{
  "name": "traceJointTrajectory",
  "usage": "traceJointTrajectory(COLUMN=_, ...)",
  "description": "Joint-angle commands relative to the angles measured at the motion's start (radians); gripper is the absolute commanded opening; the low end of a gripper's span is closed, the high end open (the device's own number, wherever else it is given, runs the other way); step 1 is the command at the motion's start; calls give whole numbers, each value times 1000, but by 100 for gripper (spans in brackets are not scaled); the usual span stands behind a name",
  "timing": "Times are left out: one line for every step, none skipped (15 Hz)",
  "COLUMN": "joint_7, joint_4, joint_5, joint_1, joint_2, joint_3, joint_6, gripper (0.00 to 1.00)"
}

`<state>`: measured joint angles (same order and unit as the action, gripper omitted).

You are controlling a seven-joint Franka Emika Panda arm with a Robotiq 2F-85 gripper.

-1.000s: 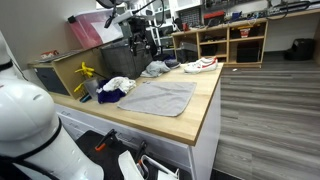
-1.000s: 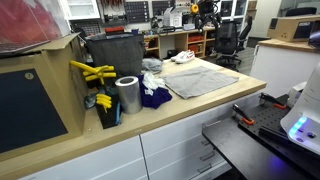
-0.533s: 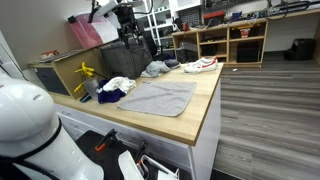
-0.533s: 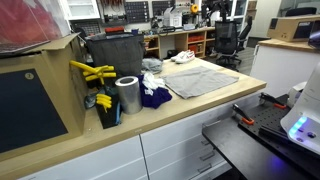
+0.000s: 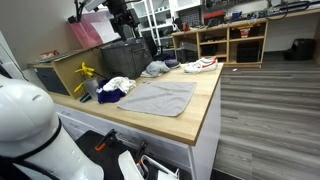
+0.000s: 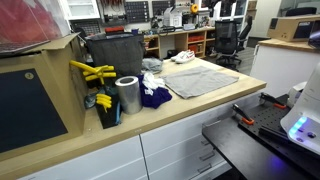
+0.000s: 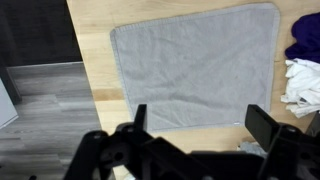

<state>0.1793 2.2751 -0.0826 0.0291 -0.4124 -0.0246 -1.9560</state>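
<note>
Wide open above the flat grey towel (image 7: 195,60), the claw (image 7: 200,125) could jam against the bench (image 7: 88,30) if lowered too far.

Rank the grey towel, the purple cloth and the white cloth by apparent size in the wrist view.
1. grey towel: by far the largest.
2. purple cloth and white cloth: both are cut off by the frame edge and look about alike, so they are left unranked.
</note>
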Motion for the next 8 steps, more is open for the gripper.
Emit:
traceJointTrajectory(joint_7=-49, joint_4=24, joint_5=28, joint_1=-8, joint_2=-39, joint_3=11, joint_6=-73, gripper=100)
traceJointTrajectory(joint_7=-62, joint_4=10, joint_5=42, joint_1=-6, joint_2=-25, joint_3=20, joint_6=-79, gripper=100)
traceJointTrajectory(joint_7=-22, joint_4=2, joint_5=17, joint_1=-15, joint_2=-19, joint_3=-5, joint_6=-47, gripper=100)
traceJointTrajectory(joint_7=-31, joint_4=2, joint_5=25, joint_1=-15, joint_2=-19, joint_3=0, joint_6=-55, gripper=100)
traceJointTrajectory(joint_7=-40, joint_4=2, joint_5=29, joint_1=-15, joint_2=-19, joint_3=4, joint_6=-58, gripper=100)
traceJointTrajectory(joint_7=-42, joint_4=2, joint_5=31, joint_1=-15, joint_2=-19, joint_3=6, joint_6=-59, gripper=100)
traceJointTrajectory(joint_7=-42, joint_4=2, joint_5=31, joint_1=-15, joint_2=-19, joint_3=7, joint_6=-59, gripper=100)
traceJointTrajectory(joint_7=-42, joint_4=2, joint_5=31, joint_1=-15, joint_2=-19, joint_3=7, joint_6=-60, gripper=100)
